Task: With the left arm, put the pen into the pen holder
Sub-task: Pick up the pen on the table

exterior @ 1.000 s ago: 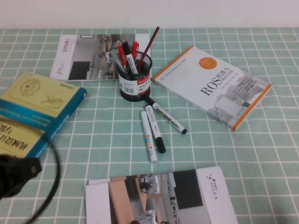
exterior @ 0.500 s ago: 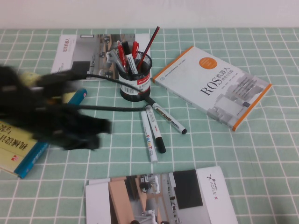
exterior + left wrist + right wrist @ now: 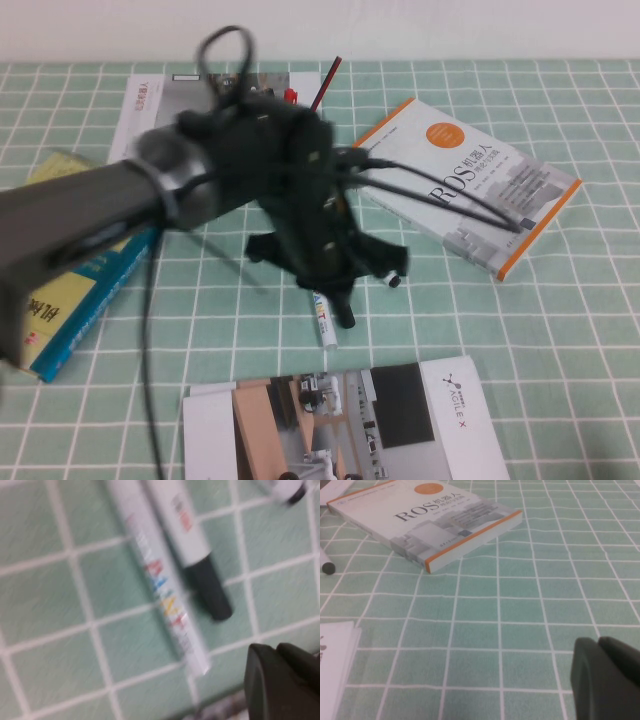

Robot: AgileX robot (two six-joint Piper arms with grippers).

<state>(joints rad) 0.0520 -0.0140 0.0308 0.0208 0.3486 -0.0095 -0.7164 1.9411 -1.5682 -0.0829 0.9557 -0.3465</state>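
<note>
My left arm reaches across the middle of the table and hides the pen holder; only a dark red pencil and the top of a red pen stick out above it. My left gripper hangs over the markers and shows shut and empty in the left wrist view. The white pen with PAINT lettering lies flat below it, its upper part hidden. In the left wrist view the pen lies beside a black-capped marker. My right gripper is shut, empty, low over the cloth.
A white and orange ROS book lies at the right, also in the right wrist view. A teal and yellow book lies at the left. Brochures lie at the front and back left. A second black-capped marker's tip shows.
My left arm has swung from the left edge rightward across the table and now covers the pen holder and the markers' upper parts. The pens have not moved.
</note>
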